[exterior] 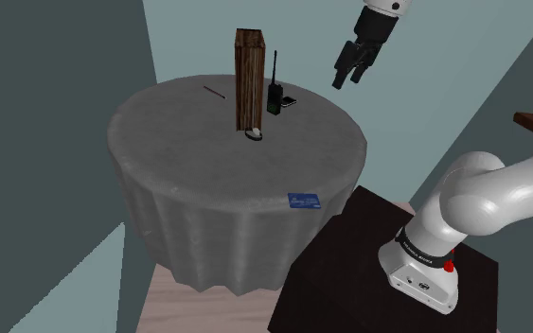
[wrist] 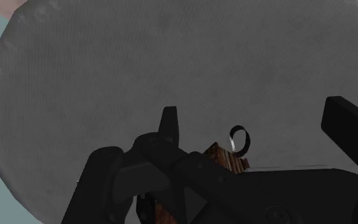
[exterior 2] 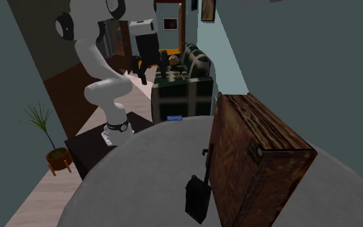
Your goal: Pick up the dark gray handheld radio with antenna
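The dark gray handheld radio (exterior: 275, 97) stands upright on the round grey-clothed table (exterior: 179, 142), its thin antenna pointing up, right beside a tall brown wooden box (exterior: 249, 80). From the second exterior view the radio (exterior 2: 196, 197) is close to the camera, against the box (exterior 2: 257, 161). My black gripper (exterior: 352, 71) hangs in the air above and beyond the table's edge, toward the shoulder view's right of the radio, well apart from it. It is open and holds nothing; in the wrist view its fingers (wrist: 170, 124) stand wide apart over the cloth, gripper (wrist: 260, 127).
A small ring-shaped item (exterior: 254, 133) lies at the box's foot, a thin stick (exterior: 215, 92) farther back, a small dark object (exterior: 289, 101) beside the radio. A blue card (exterior: 305, 201) sits near the table's edge. A sofa (exterior 2: 183, 84) and potted plant (exterior 2: 51, 148) stand beyond.
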